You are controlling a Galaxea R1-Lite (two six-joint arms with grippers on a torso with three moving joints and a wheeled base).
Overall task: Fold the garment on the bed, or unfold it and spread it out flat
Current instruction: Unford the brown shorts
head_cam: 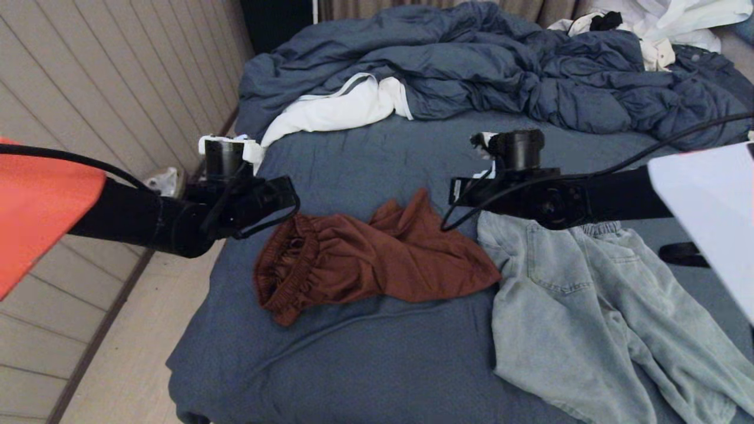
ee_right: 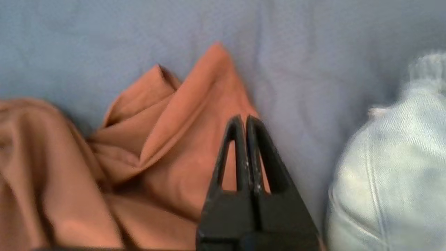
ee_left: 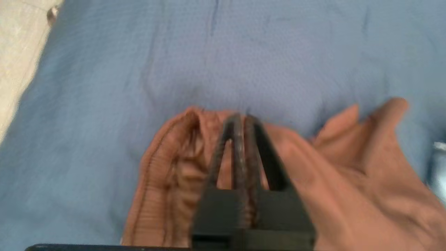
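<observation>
The rust-brown shorts lie crumpled on the bed, just beside pale denim shorts. The left gripper hovers over the brown waistband, its jaws clenched on nothing. The right gripper hangs above the brown leg hem, its jaws likewise pressed together and empty.

Matt rust-brown cloth shorts, pale denim shorts, finely textured bed sheet

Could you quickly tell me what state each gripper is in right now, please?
Left gripper: shut, holding nothing, above the rust-brown shorts at their waistband.
Right gripper: shut, empty, over the shorts' other end, beside the light denim shorts.
</observation>
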